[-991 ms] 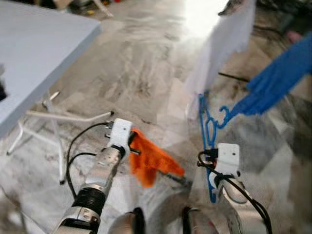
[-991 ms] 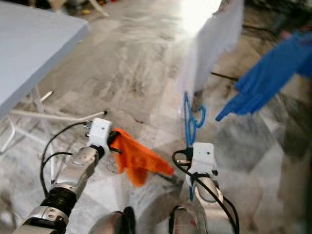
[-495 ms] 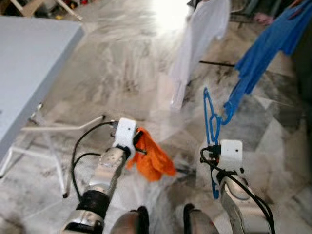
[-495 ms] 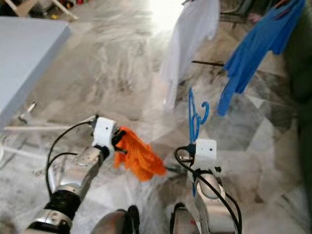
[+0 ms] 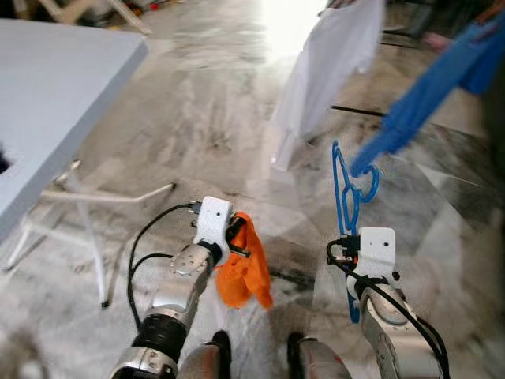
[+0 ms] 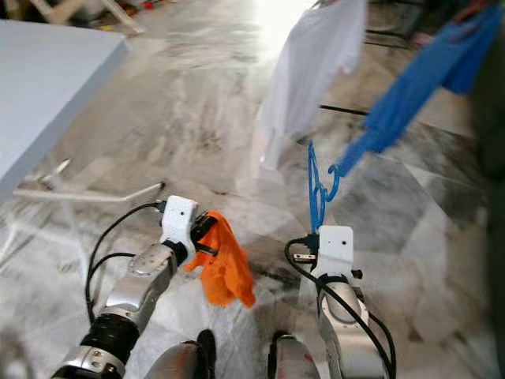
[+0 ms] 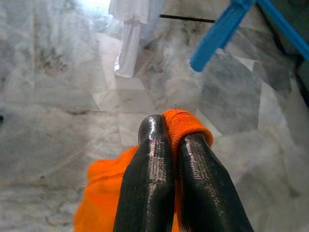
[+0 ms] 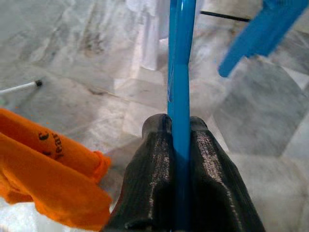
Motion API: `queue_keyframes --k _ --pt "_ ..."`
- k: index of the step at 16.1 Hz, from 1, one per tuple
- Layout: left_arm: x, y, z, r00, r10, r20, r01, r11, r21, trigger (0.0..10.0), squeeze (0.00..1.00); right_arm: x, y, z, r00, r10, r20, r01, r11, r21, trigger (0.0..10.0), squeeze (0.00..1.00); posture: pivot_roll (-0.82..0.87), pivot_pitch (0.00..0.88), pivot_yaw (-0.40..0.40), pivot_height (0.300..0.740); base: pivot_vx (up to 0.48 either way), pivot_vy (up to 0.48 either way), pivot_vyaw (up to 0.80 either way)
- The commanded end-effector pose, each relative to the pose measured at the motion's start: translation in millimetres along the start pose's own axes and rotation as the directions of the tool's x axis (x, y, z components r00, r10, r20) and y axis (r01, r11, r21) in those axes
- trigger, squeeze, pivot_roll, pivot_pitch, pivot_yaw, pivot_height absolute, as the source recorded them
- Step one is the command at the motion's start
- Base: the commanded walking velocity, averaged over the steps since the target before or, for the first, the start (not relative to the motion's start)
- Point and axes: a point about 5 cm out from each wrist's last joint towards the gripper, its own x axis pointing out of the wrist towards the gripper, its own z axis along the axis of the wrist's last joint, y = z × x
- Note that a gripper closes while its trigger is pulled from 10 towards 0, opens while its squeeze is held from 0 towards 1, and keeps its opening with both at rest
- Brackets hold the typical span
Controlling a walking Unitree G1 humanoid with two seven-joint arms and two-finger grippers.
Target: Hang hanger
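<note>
Both silver arms reach forward and low over the marble floor (image 5: 197, 118), elbows bent, wrists raised, roughly level with each other. The right tool (image 8: 179, 126) is clenched on the blue hanger (image 5: 345, 189): in the right wrist view its two black fingers (image 8: 152, 159) press against either side of the hanger's thin blue bar, which runs straight out between them. From the head views the hanger stands nearly upright above the right wrist, edge-on, its hook curling at the top toward the robot's right, close to the tip of a blue garment (image 5: 426, 95) that hangs down from the upper right. The left tool (image 7: 166, 130) is clenched on an orange cloth (image 5: 243, 268); in the left wrist view a fold of the cloth bulges up between the fingertips (image 7: 152, 128), and the rest droops below the wrist toward the floor. The cloth and the hanger are well apart, each in front of its own arm. Beyond the hanger a white garment (image 5: 331, 63) hangs, its lower end near the floor. A pale desk (image 5: 55, 95) stands on the robot's left, with white legs (image 5: 87, 197) angled beneath it.
</note>
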Motion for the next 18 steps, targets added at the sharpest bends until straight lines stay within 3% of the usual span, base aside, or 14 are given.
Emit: queue_keyframes --k 1,6,10,18 --pt "-1.2 -1.9 -1.4 1.000 -0.009 -0.001 0.009 1.000 -0.007 10.0 0.00 -3.0 -3.8 2.9 1.000 -0.007 0.011 0.007 1.000 -0.002 10.0 0.00 -0.15 0.241 0.050 0.740 0.000 -0.375 0.00" --pt "-2.1 -3.0 -4.4 1.000 0.019 0.005 -0.019 0.999 -0.031 10.0 0.00 2.3 -1.2 8.6 1.000 0.028 0.013 -0.027 0.999 -0.035 10.0 0.00 -0.15 0.234 -0.006 0.740 0.000 -0.426 0.00" --pt "-2.1 0.2 -4.5 0.999 0.038 0.021 -0.037 0.999 -0.009 10.0 0.00 7.7 1.2 10.3 0.999 0.041 0.014 -0.040 0.997 -0.069 10.0 0.00 -0.14 0.198 -0.062 0.740 0.000 0.000 0.00" --pt "0.9 19.7 -6.9 0.989 0.145 0.023 -0.145 0.989 -0.010 10.0 0.00 21.7 -2.6 13.6 0.996 0.005 0.087 0.002 0.997 -0.080 10.0 0.00 -0.14 0.069 0.005 0.740 0.000 0.000 0.00"
